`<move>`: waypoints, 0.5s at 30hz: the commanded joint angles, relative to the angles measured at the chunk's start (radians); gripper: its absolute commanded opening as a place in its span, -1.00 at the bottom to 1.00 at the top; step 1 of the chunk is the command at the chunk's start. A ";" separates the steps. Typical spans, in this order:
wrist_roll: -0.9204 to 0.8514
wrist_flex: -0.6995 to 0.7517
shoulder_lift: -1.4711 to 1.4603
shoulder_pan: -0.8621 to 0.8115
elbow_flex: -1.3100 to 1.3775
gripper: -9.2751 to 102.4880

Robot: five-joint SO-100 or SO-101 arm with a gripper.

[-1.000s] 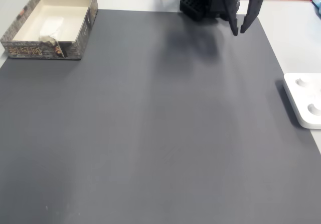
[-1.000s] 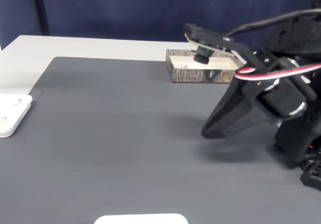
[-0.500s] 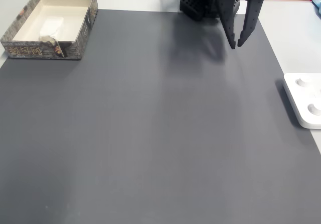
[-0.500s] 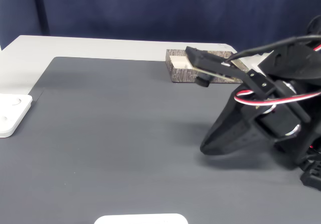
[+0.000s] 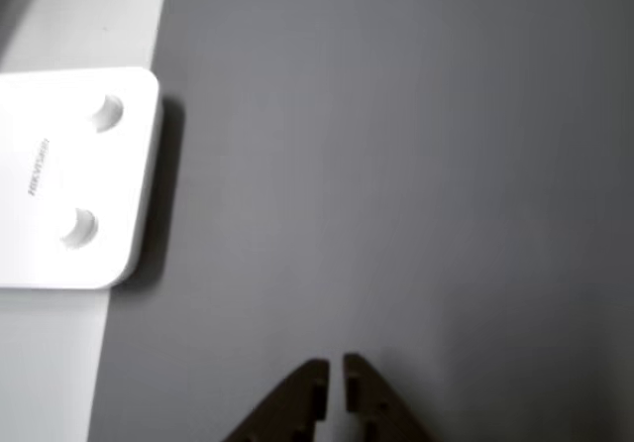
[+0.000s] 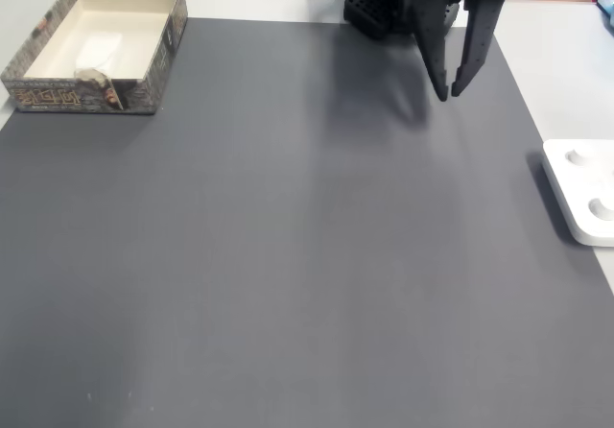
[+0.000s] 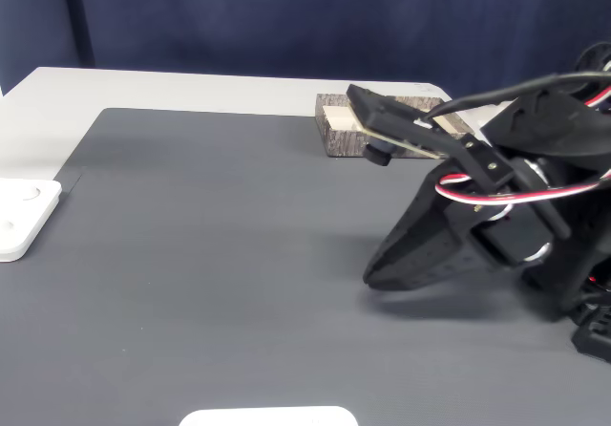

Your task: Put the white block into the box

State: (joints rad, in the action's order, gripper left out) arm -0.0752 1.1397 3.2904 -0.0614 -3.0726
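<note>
You have one white block (image 6: 99, 46) inside one box (image 6: 158, 60); your end effector (image 6: 448, 92) hangs nearly closed, empty.

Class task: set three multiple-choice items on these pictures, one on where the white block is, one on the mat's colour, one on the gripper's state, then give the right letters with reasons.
1. Where is the white block?
A. On the mat's middle
B. Inside the box
C. On the white device

2. What colour is the mat?
A. Dark grey
B. Green
C. Red

3. How is the gripper?
A. Clamped on the block
B. Holding the box
C. Empty above the mat, fingertips almost together

Answers: 1 B, in a fixed view the block lies on the box's pale floor. 2 A, the sheet is dark grey in both fixed views. 3 C, the other view shows only a thin slit with nothing between the fingertips.
</note>
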 commanded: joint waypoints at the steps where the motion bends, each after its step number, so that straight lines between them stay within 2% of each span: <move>1: 0.003 0.074 0.035 -0.014 -0.020 -0.86; 5: 0.011 0.189 0.035 -0.009 -0.020 -0.86; 15: 0.051 0.192 0.035 -0.021 -0.020 -0.86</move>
State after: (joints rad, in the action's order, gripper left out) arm -0.0337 1.3300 3.2904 -0.0614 -3.0726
